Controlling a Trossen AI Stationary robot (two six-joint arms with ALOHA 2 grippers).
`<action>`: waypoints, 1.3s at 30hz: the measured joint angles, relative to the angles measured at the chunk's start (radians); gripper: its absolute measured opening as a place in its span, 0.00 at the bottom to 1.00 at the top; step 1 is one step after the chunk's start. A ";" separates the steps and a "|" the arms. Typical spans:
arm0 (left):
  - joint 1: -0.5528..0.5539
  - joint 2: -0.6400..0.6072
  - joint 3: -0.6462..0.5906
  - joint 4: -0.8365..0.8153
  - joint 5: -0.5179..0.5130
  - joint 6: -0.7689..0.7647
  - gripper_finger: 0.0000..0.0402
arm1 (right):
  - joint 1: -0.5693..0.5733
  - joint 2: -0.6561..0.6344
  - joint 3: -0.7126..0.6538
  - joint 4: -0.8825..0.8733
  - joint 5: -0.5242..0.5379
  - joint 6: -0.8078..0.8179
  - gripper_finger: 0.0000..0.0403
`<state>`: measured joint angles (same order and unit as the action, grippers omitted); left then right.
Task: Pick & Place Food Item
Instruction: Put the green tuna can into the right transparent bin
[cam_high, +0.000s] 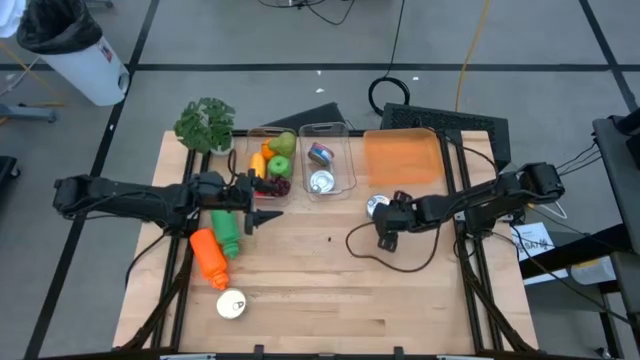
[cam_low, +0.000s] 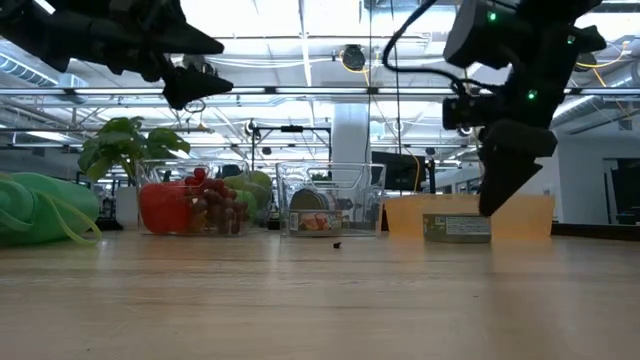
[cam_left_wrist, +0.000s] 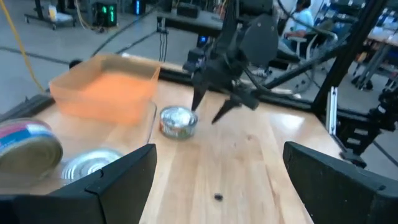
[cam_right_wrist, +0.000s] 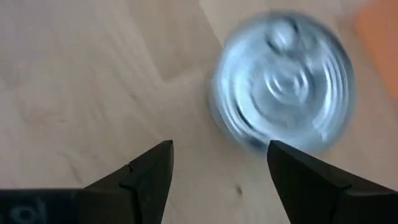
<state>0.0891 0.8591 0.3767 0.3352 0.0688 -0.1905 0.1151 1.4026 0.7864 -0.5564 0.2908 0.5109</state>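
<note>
Since the tin can sits upright on the tabletop just beside the orange tray, right gripper hovers near it, jaws open. Looks rigid, smooth, probably slippery, so pinch across its round sides. Left gripper waits, jaws open.

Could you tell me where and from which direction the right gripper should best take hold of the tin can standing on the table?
Probably from above, closing the open right gripper across the round side wall of the tin can, since it stands upright, lid up, beside the orange tray.
</note>
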 joint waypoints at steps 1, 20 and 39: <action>0.001 0.012 0.000 0.023 0.000 0.003 0.90 | 0.005 0.000 0.000 0.020 0.000 -0.036 0.61; 0.001 0.045 0.000 0.065 0.000 0.020 0.90 | 0.047 0.097 0.003 0.340 -0.212 -0.130 0.61; -0.020 0.046 0.000 0.116 0.003 -0.015 0.90 | 0.156 0.161 0.001 0.645 -0.368 -0.044 0.61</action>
<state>0.0693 0.9047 0.3771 0.4510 0.0723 -0.2050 0.2714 1.5635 0.7870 0.0889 -0.0768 0.4667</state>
